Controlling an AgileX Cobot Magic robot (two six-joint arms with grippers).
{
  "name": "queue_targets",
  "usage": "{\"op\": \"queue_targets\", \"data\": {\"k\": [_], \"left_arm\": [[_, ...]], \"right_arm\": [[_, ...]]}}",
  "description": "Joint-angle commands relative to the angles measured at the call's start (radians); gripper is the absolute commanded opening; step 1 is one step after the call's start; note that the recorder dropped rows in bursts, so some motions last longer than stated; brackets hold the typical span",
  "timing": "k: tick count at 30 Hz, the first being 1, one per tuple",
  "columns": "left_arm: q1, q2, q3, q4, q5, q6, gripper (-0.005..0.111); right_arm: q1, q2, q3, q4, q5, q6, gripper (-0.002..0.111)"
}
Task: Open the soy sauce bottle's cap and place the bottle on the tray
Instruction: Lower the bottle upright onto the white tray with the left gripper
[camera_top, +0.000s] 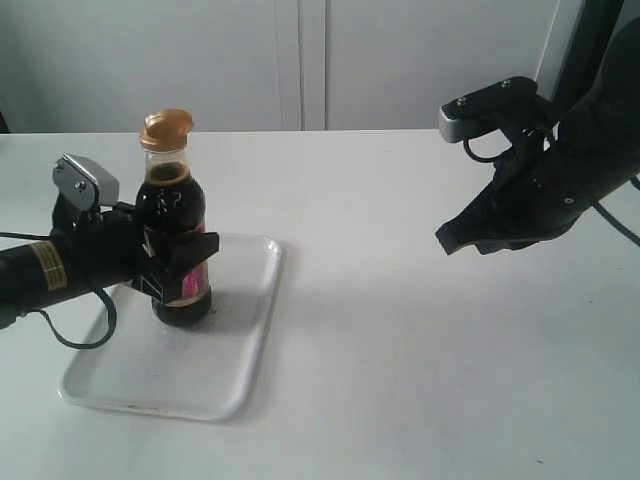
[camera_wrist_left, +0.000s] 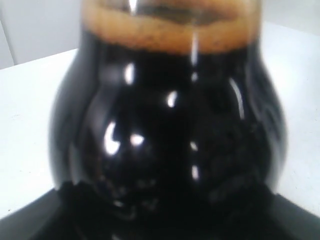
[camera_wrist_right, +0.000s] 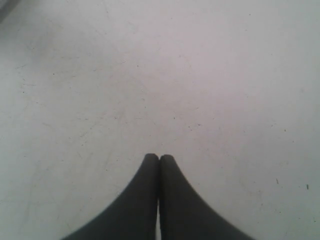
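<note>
Left gripper: black, reaching in from the left edge of the exterior view, jaws clamped on the lower body of the soy sauce bottle at label height. A grey camera block sat on the wrist behind it.

Soy sauce bottle: clear glass, filled with dark brown-black liquid to the shoulder, upright, base resting on the tray in its far half. Pink-red and yellow label partly hidden by the gripper fingers. In the left wrist view the bottle filled nearly the whole frame, glossy black with a foamy brown line at the liquid's top.

Cap: coppery orange-brown, on top of the neck, lid tilted up and back from the spout, flipped open.

Tray: white, rectangular, rounded corners, low rim, lying on the white table at left of centre.

Right gripper: black, held in the air above bare table at the right, well apart from tray and bottle. In the right wrist view its two fingertips met with no gap, holding nothing.
</note>
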Motion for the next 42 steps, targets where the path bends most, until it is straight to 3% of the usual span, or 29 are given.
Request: {"op": "queue_targets", "data": {"k": [1,7,10,18,26,34,42], "left_arm": [[-0.002,0.014,0.014,0.043,0.0,-0.007,0.0],[0.007,0.014,0.014,0.045,0.0,-0.041,0.001],[0.031,0.014,0.014,0.06,0.0,-0.07,0.012],[0.08,0.014,0.014,0.168,0.0,-0.12,0.066],[0.083,0.014,0.014,0.228,0.0,-0.118,0.102],[0.083,0.002,0.014,0.242,0.0,-0.095,0.105],[0.083,-0.139,0.014,0.293,0.0,-0.128,0.105]], "right_arm": [[-0.002,0.004,-0.002,0.001,-0.009,-0.008,0.0],[-0.002,0.004,-0.002,0.001,-0.009,-0.008,0.0],[-0.002,0.004,-0.002,0.001,-0.009,-0.008,0.0],[-0.002,0.004,-0.002,0.001,-0.013,-0.012,0.0],[-0.002,0.004,-0.002,0.001,-0.013,-0.012,0.0],[-0.002,0.004,-0.002,0.001,-0.013,-0.012,0.0],[-0.002,0.004,-0.002,0.001,-0.013,-0.012,0.0]]}}
